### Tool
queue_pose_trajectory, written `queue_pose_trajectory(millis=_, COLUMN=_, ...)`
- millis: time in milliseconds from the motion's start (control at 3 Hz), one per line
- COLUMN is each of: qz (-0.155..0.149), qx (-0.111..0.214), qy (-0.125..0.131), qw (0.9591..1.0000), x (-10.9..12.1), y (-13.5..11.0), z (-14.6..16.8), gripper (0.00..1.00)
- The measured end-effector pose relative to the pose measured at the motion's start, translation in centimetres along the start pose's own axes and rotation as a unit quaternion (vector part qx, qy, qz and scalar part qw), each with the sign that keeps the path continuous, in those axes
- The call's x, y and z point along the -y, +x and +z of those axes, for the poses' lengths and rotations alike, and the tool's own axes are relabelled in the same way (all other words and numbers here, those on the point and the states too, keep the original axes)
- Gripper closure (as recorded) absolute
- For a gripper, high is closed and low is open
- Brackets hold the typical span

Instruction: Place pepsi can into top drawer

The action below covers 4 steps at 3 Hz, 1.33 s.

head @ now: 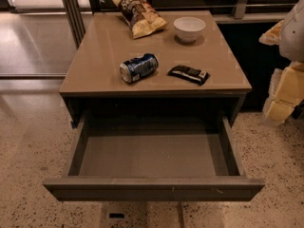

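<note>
The pepsi can (pixel 138 68) is lying on its side on the table (pixel 99 46), near the front edge and a little left of the middle, with one silver end facing front-left and its blue side with white markings turned upward. Just to its right, apart from it, a flat black snack bar wrapper (pixel 188 74) is lying at a slight slant. Further back, a white bowl (pixel 189 29) is sitting upright on the right half of the tabletop, and a chip bag (pixel 139 14) is lying at the rear, left of the bowl. Below the tabletop, the top drawer (pixel 152 188) is standing pulled far out toward the camera, its bare grey inside showing with nothing in it and its plain front panel running along the bottom. The gripper (pixel 284 96) is hanging at the right edge of the view, beside the table and well apart from the can, holding nothing that shows; whether it is spread or closed I cannot tell. A speckled floor (pixel 33 141) is showing around the table.
</note>
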<state>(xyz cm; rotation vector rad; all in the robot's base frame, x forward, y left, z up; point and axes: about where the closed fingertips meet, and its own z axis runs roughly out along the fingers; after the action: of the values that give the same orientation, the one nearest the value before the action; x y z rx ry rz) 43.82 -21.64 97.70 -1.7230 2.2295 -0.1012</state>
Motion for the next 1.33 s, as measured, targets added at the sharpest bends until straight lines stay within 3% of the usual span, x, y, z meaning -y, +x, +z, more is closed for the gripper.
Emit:
queue_pose_trajectory(millis=333, qz=-0.002, qx=0.002, qy=0.004, qw=1.0000, x=0.1, y=-0.1, z=-0.2, gripper=0.00)
queue_pose_trajectory(millis=667, qz=-0.051, qx=0.002, qy=0.016, qw=0.9986, x=1.4, y=-0.9, z=-0.3, gripper=0.00)
queue_pose_trajectory(millis=1000, qz=-0.151, qx=0.031, qy=0.004, qw=0.9880, x=4.6, y=-3.6, z=0.6, gripper=0.00)
queue_pose_trajectory(millis=1333, qz=-0.252, qx=0.085, qy=-0.016, qw=0.9638, x=8.2, y=-7.4, z=2.3, gripper=0.00)
